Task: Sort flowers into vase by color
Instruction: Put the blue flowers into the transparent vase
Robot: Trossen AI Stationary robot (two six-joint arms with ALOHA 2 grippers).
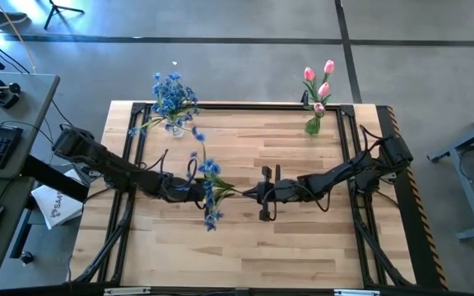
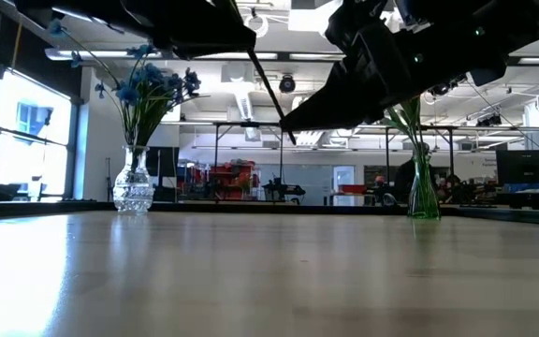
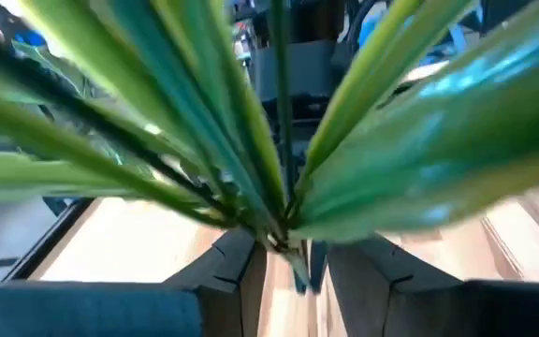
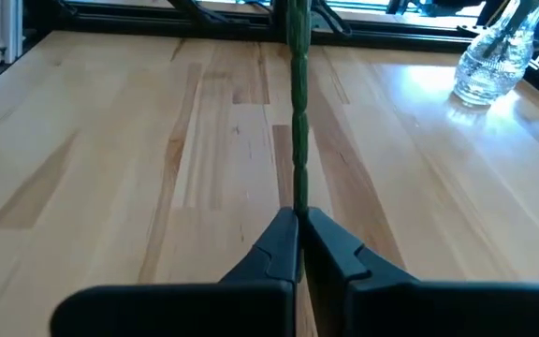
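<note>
- Two pincers meet at mid-worktop (image 1: 303, 247), only the right clamped on one blue flower (image 1: 210, 185).
- Left pincer (image 1: 200, 191) is closing around it at the leaf base; right pincer (image 1: 262, 194) pinches the stem end.
- Clear vase (image 1: 174, 125) with blue flowers stands at 11 o'clock; pink tulips (image 1: 318, 80) at 1 o'clock.

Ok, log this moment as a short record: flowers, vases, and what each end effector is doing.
blue flower in transit: blue flower held above mid-table, between the two arms
left end effector: left end effector closing around the flower at its leaves
right end effector: right end effector shut on the stem's far end
clear vase: clear vase at the table's back left, holds blue flowers
green vase: green vase at the back right, holds pink tulips
flowers lying on the table: none seen
</note>
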